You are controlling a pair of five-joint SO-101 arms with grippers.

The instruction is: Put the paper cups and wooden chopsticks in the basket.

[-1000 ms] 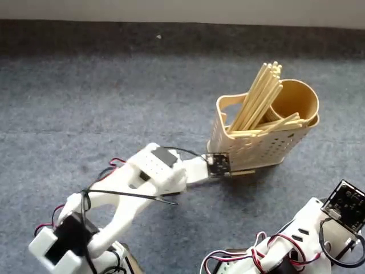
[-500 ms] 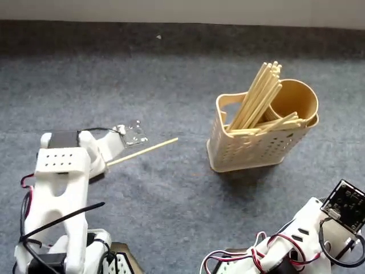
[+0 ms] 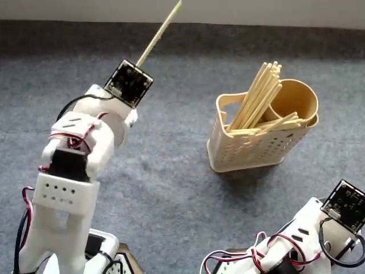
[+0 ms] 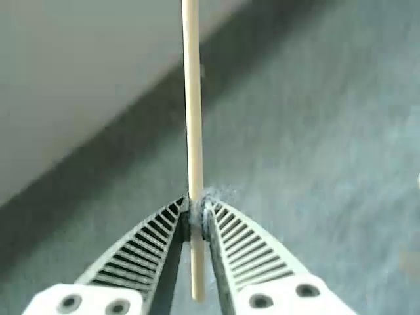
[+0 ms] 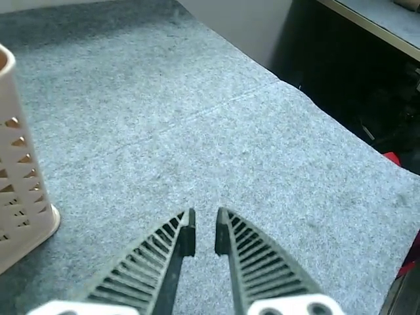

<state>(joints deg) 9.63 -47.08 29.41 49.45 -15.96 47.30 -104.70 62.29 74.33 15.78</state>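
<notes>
A cream perforated basket (image 3: 251, 149) stands at the right of the grey mat, holding a paper cup (image 3: 295, 98) and several wooden chopsticks (image 3: 256, 98). Left of it, my left arm is raised, and its gripper (image 3: 138, 61) is shut on one wooden chopstick (image 3: 161, 31) that points up and away toward the back wall. In the left wrist view that chopstick (image 4: 191, 98) is pinched between the fingertips of the left gripper (image 4: 197, 213). My right gripper (image 5: 204, 233) is raised at the front right, slightly open with nothing between its fingers, and the basket (image 5: 16, 177) stands to its side.
A dark strip (image 3: 239, 35) runs along the back of the grey mat under a pale wall. The mat's corner and edge (image 5: 341, 128) drop off to a dark space beside the right gripper. Open mat (image 3: 171, 188) lies between the two arms.
The left arm has carried a chopstick from the basket's foot to the left, then swung up and back. The chopstick now points up toward the wall. The right arm has kept still.
</notes>
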